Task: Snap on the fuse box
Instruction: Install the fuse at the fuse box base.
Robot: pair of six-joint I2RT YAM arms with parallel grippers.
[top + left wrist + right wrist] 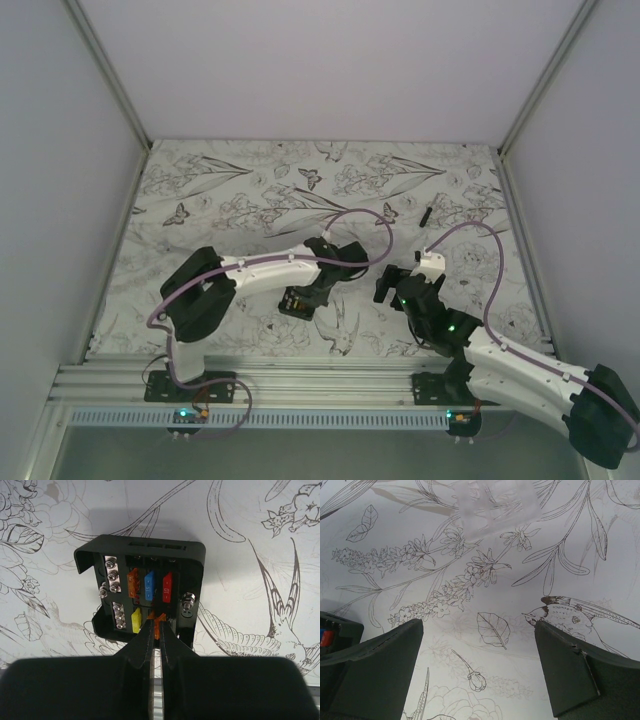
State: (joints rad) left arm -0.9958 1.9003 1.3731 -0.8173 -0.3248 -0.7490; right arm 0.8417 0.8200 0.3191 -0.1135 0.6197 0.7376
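1. Two arms are over the flower-print mat (240, 190). The fuse box (296, 303) lies flat on the mat under the tip of the left arm, face up with its fuses exposed.
2. The left gripper (155, 625) sits at the near edge of the fuse box (145, 560). Its jaws are almost together, with only a thin slit between them.
3. The left fingertips are at an orange fuse (162, 620) in the box's near row. I can't tell whether it is pinched or only touched.
4. On the box face, the far row holds an amber fuse (133, 582), a blue fuse (149, 583) and a red fuse (167, 586). A yellow fuse (136, 621) sits just left of the fingertips, and silver screw terminals (113, 575) run down the left side.
5. The right gripper (479, 625) is near the fuse box, on its right and not touching it. It is spread wide with nothing between the fingers, only mat below.
6. In the right wrist view, a corner of the fuse box (340, 630) shows at the left edge.
7. A thin black stick (426, 213) lies well away from the fuse box, far right on the mat.
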